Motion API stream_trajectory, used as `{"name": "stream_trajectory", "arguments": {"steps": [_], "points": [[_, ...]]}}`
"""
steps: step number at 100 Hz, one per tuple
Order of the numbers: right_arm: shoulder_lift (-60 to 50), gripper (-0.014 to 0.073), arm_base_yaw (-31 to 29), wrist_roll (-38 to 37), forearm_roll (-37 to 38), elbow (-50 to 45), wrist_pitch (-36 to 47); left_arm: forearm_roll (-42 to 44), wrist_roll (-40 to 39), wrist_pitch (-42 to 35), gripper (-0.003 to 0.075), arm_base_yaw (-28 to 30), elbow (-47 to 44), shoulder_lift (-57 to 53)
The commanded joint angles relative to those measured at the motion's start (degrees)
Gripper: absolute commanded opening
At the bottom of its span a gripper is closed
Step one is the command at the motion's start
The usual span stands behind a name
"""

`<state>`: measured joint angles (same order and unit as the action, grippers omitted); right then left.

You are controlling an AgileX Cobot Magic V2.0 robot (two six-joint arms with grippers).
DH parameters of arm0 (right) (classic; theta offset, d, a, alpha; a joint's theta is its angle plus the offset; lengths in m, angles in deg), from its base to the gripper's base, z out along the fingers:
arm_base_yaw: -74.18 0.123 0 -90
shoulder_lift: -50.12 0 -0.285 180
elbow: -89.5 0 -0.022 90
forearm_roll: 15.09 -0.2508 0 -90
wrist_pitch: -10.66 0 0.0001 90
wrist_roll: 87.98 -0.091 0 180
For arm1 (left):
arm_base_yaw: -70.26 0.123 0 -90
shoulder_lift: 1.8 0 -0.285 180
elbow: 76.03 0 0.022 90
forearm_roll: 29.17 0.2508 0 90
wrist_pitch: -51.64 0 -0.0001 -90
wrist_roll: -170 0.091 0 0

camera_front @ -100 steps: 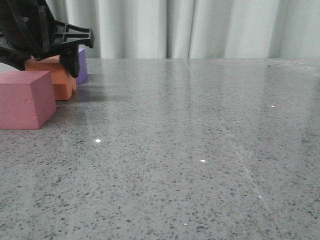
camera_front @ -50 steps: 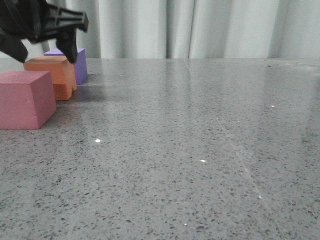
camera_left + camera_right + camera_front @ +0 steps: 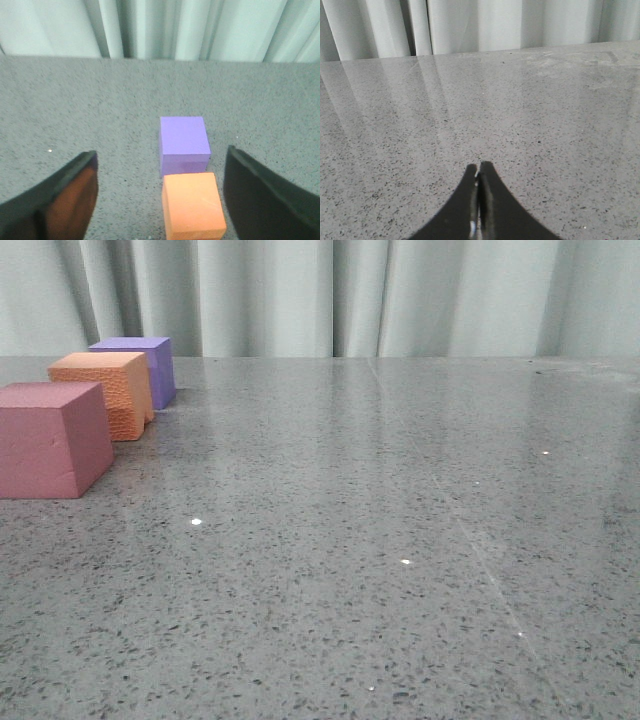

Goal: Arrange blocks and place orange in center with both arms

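Observation:
Three foam cubes stand in a row at the far left in the front view: the pink-red cube [image 3: 52, 438] nearest, the orange cube [image 3: 108, 390] in the middle, the purple cube [image 3: 140, 364] farthest. No gripper shows in the front view. In the left wrist view my left gripper [image 3: 160, 192] is open and empty, high above the orange cube [image 3: 193, 204] and the purple cube [image 3: 183, 142], which touch or nearly touch. The pink-red cube is out of that view. My right gripper [image 3: 478, 172] is shut and empty over bare table.
The grey speckled table [image 3: 400, 540] runs back to a pale curtain [image 3: 400, 295]. The cubes sit close to the left edge of the front view.
My left gripper has risen off the orange cube and left the front view up and to the left. The orange cube stays between the other two cubes.

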<state>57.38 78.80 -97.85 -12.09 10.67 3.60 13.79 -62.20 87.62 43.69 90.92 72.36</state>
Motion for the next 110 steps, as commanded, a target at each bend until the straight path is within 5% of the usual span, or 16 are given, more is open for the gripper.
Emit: {"name": "stream_trajectory", "arguments": {"steps": [1, 50, 110], "points": [[-0.6, -0.0064, -0.33, 0.62, -0.17, 0.8, 4.93, 2.47, -0.02, -2.61, 0.0403, 0.06, -1.66, -5.61], [-0.6, -0.0064, -0.33, 0.62, -0.17, 0.8, 4.93, 5.93, -0.13, -2.71, -0.002, 0.06, -27.26, -31.1], [-0.6, -0.0064, -0.33, 0.62, -0.17, 0.8, 4.93, 6.31, -0.13, -0.51, -0.0019, 0.06, -31.64, -37.12]]}}
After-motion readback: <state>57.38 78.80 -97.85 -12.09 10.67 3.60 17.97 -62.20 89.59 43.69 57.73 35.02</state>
